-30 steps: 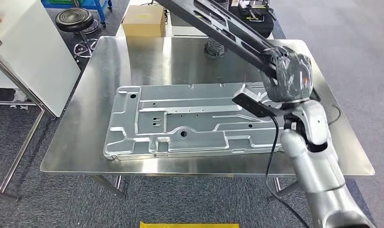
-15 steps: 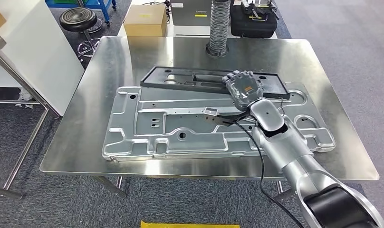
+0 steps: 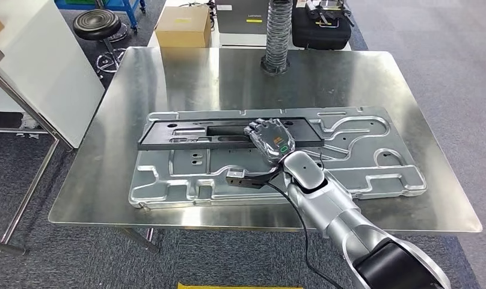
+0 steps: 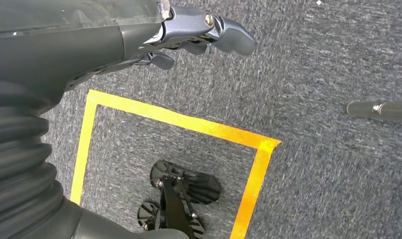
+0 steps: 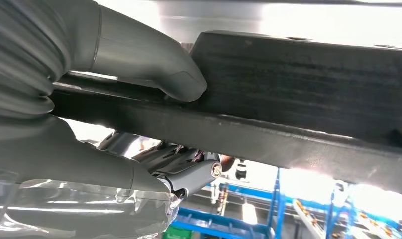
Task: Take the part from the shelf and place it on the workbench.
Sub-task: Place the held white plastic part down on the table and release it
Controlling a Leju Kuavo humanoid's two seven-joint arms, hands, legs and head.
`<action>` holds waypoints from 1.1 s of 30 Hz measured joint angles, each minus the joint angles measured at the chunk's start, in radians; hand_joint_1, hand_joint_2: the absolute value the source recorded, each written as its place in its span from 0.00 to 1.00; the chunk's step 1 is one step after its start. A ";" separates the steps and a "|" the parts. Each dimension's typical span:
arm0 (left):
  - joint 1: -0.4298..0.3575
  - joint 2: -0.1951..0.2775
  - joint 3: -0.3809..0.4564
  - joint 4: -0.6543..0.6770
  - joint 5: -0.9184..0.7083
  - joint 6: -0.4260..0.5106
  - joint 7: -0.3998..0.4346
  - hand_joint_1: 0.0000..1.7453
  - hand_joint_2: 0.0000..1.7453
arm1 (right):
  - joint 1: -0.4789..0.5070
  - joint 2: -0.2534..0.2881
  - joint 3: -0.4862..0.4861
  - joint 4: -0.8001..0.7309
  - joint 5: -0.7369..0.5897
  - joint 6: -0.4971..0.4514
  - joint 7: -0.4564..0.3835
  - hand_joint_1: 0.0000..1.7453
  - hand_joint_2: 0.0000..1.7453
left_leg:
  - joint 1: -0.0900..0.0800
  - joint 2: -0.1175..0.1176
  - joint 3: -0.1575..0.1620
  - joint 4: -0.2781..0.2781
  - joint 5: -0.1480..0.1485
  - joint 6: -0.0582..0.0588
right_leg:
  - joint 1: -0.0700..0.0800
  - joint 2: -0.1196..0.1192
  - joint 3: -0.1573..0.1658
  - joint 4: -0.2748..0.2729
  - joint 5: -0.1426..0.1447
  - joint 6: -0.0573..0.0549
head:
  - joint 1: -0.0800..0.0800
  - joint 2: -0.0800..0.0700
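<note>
The long, flat black frame-shaped part (image 3: 222, 133), matte and pierced by rectangular cut-outs, is held above the far half of the large stamped silver sheet-metal panel (image 3: 373, 165), which rests flat on the brushed steel workbench (image 3: 138, 78). The part runs lengthwise along the panel, its one end reaching toward the panel's left corner, and the right hand (image 3: 269, 137) sits over it toward its right end.

The right hand clamps the part: in the right wrist view the thick grey thumb (image 5: 154, 62) presses one face of the dark bar (image 5: 298, 84) while the darker fingers (image 5: 181, 167) curl under the other face. The silver right arm reaches in over the near edge of the panel.

The left hand (image 4: 154, 35) hangs above grey carpet (image 4: 318, 64) marked with yellow tape (image 4: 189, 122); its fingers are curled in loosely and hold nothing.

The panel is ribbed and embossed, with raised channels, round holes and rounded corners, and it reflects light dully. Beyond the far edge of the panel a grey corrugated hose (image 3: 278, 33) stands upright on the workbench, and a brown cardboard box (image 3: 182, 26) sits behind that.
</note>
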 joint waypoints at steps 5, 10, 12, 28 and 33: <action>-0.002 -0.001 -0.005 0.000 -0.011 0.005 -0.017 0.00 1.00 | 0.047 0.000 0.003 -0.030 -0.057 -0.029 -0.050 1.00 1.00 | 0.004 0.002 0.005 -0.006 0.000 0.013 | -0.011 -0.001 -0.128 0.264 -0.122 0.022 | 0.007 0.000; -0.001 -0.001 -0.006 0.000 -0.011 -0.004 -0.038 0.00 1.00 | 0.081 0.000 0.008 -0.057 -0.115 -0.011 -0.085 1.00 1.00 | 0.002 0.000 0.011 -0.002 -0.006 0.006 | -0.015 -0.003 -0.048 0.068 0.004 0.013 | 0.007 0.000; -0.002 -0.001 -0.006 0.000 -0.013 -0.004 -0.041 0.00 1.00 | 0.082 0.001 0.009 -0.061 -0.137 -0.006 -0.099 1.00 1.00 | 0.001 0.000 0.012 -0.001 -0.008 -0.003 | -0.009 -0.003 -0.016 -0.004 0.024 0.006 | 0.006 0.000; 0.002 -0.001 -0.005 0.000 -0.002 -0.024 -0.060 0.00 0.00 | 0.071 0.016 0.037 0.047 -0.182 0.088 -0.098 0.00 0.00 | 0.010 -0.002 0.031 0.015 -0.038 -0.025 | -0.006 0.001 -0.011 0.000 0.024 0.001 | 0.004 0.000; 0.001 -0.002 -0.005 0.000 -0.003 -0.025 -0.067 0.00 0.00 | 0.049 0.017 0.038 0.070 -0.206 0.118 -0.099 0.00 0.00 | 0.012 0.000 0.030 0.006 -0.026 0.006 | -0.012 0.000 -0.052 0.095 -0.038 0.026 | 0.008 0.000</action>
